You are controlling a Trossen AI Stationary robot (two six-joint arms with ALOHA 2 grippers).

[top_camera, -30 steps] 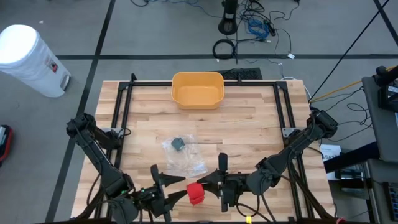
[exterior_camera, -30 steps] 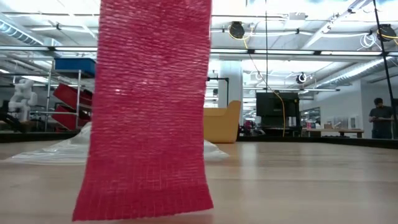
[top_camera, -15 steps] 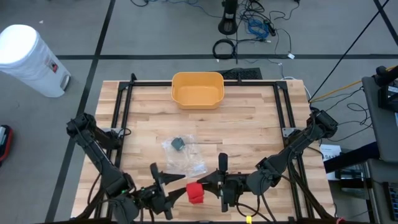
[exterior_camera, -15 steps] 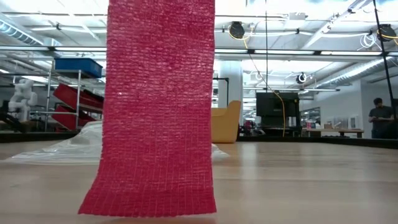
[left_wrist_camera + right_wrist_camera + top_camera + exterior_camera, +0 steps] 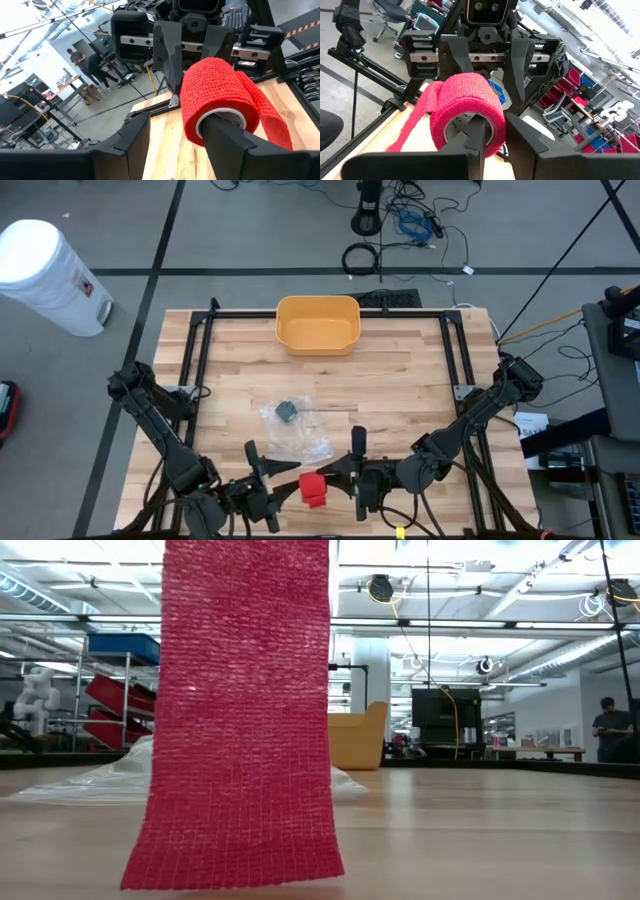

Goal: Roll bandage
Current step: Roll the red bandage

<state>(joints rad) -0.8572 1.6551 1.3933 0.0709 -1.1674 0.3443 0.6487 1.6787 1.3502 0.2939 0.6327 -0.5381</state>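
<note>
Low centre of the high view, the red bandage roll [image 5: 314,490] sits between both grippers: right gripper [image 5: 356,483] fingers pinch through its core, left gripper [image 5: 266,493] fingers spread, one inside its core.

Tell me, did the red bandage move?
Yes. In the low view the hanging bandage swung slightly left of the yellow bin behind it.

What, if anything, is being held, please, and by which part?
The right gripper pinches the red bandage roll by its wall, one finger inside the core.
</note>
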